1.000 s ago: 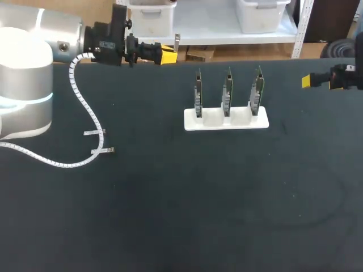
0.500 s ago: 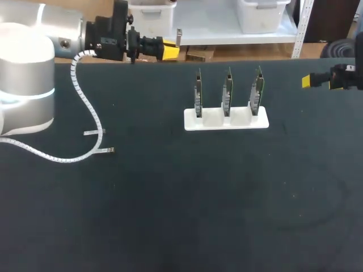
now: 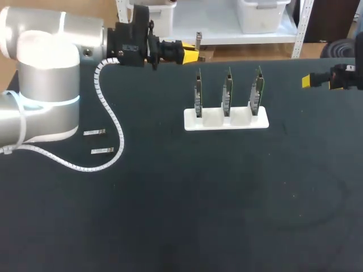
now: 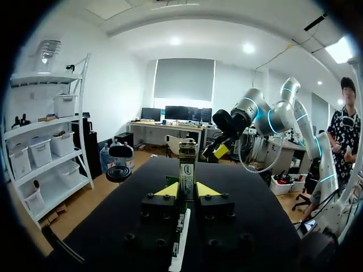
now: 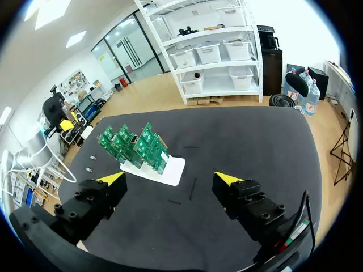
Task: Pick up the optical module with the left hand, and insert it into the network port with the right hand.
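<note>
Left tool (image 3: 189, 54) sits in the upper middle-left of the head view, at the far edge of the dark worktop (image 3: 187, 215). Its two yellow-tipped fingers are closed from both sides on one slim silver optical module (image 3: 198, 38), which stands upright above the tips. The left wrist view shows this from close by: the module (image 4: 187, 164) rises straight up between the two yellow tips of the left tool (image 4: 187, 190), and both tips press on it.

Two more small silver modules lie flat at the middle left of the head view, one (image 3: 95, 132) just above the other (image 3: 102, 151). They do not touch, and both lie near the white coiled cable (image 3: 109, 116) of the left arm.

Three green circuit boards (image 3: 227, 90) stand upright in a row in one white slotted holder (image 3: 226, 120), in the upper middle of the head view. They are below and to the right of the held module and apart from it.

One right tool (image 3: 307, 81) shows at the upper right edge of the head view, well apart from the boards. In the right wrist view its (image 5: 170, 179) two fingers stand wide apart with nothing between them, and the three boards (image 5: 133, 146) and their holder (image 5: 170, 170) lie ahead of it on the worktop.
</note>
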Controlling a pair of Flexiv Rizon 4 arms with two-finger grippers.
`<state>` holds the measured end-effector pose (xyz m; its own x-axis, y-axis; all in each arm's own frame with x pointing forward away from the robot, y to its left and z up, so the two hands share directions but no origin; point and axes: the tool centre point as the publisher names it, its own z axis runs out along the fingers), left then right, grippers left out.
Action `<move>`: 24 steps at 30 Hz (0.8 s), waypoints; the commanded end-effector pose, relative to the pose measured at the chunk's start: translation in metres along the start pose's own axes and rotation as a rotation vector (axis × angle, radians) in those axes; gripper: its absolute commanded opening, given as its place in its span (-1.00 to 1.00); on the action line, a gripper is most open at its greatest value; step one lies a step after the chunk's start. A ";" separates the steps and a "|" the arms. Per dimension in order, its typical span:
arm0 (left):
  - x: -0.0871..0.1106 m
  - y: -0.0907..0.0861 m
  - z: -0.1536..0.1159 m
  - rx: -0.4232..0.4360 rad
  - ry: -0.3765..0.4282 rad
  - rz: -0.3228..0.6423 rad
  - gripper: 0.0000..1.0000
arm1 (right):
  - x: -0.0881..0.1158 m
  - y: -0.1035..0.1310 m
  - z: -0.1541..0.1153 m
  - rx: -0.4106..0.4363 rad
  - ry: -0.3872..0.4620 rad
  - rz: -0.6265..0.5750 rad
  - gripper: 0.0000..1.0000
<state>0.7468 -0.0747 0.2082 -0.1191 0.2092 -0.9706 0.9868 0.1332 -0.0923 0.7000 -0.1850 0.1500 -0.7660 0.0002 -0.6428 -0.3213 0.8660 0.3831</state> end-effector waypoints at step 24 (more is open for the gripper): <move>0.023 -0.001 0.011 0.083 -0.015 -0.011 -1.00 | 0.000 0.000 0.000 0.000 0.000 0.000 1.00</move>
<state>0.7447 -0.0800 0.1851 -0.1291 0.1961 -0.9721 0.9913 0.0494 -0.1217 0.7000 -0.1850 0.1500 -0.7660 0.0002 -0.6428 -0.3213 0.8660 0.3831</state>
